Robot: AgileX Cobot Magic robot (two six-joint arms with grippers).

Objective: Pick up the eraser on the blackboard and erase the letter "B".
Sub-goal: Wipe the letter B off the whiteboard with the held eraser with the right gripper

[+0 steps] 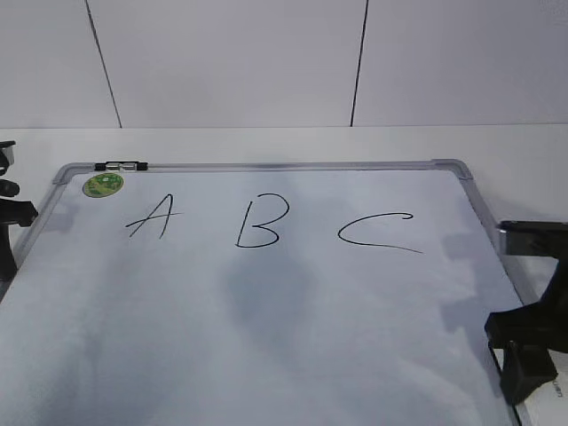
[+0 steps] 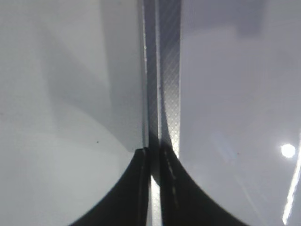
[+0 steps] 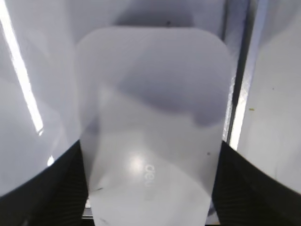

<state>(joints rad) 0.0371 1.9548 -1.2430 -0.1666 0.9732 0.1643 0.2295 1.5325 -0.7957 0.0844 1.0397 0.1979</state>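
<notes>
The blackboard (image 1: 266, 337) is a white board in a grey frame, with "A", the letter "B" (image 1: 262, 222) and "C" written across its far half. The eraser (image 3: 150, 94), a white rounded block with small grey lettering, lies lengthwise between the fingers of my right gripper (image 3: 150, 150). Both fingers touch its long sides. In the exterior view the right gripper (image 1: 525, 359) is low at the board's right edge, well to the right of the "B", and a white bit of the eraser (image 1: 541, 390) shows under it. My left gripper (image 2: 154, 153) is shut and empty over the board's left frame (image 2: 162, 70).
A round green sticker (image 1: 103, 185) and a black clip (image 1: 124, 166) sit at the board's far left corner. The board's grey frame (image 3: 235, 70) runs just right of the eraser, with white table (image 3: 277, 94) beyond. A white wall stands behind the table.
</notes>
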